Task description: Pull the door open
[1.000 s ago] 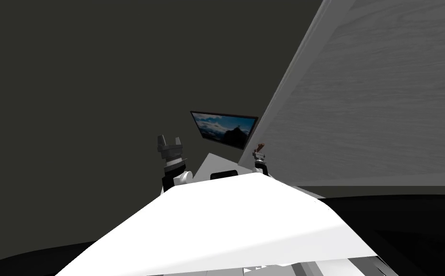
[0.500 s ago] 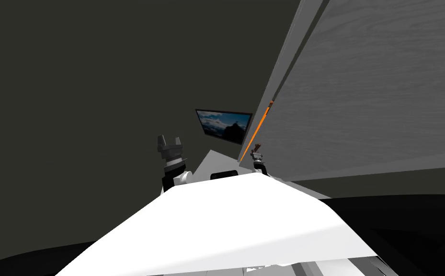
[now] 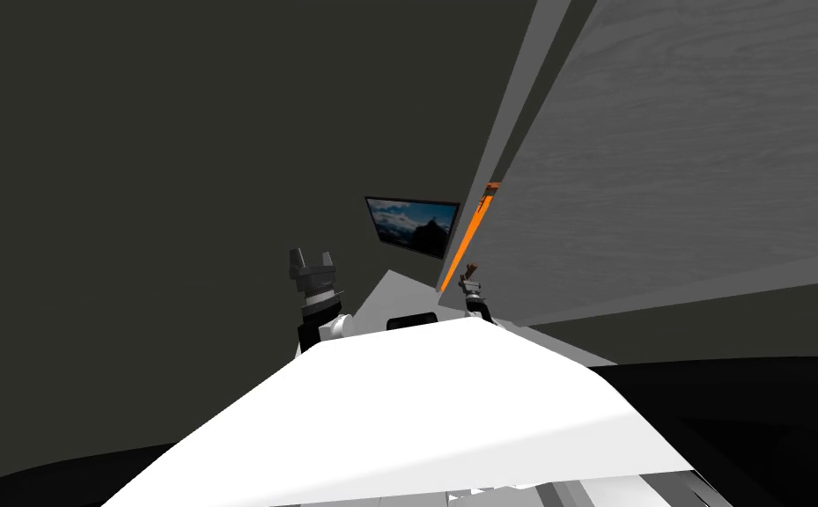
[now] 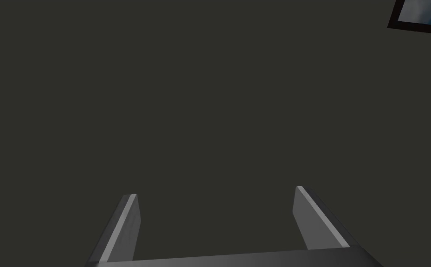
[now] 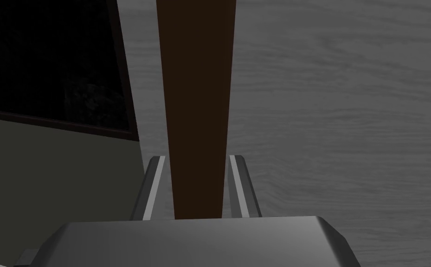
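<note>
The door [image 3: 680, 158], in the upper right of the frame, is swinging toward me: the orange gap [image 3: 470, 233] at its edge is wider than a second ago. My right gripper [image 5: 196, 160] clamps the brown handle [image 5: 196, 83], while my left gripper [image 3: 310, 260] idles with its fingers wide. The pull seems to be working.

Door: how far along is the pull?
Done: right gripper is shut on the dark brown bar handle, and the grey wood-grain door stands off its grey frame, showing a thin orange gap. In hand: the pull itself. Left: most of the swing; the gap is only a sliver. Left gripper hangs open, idle.
</note>
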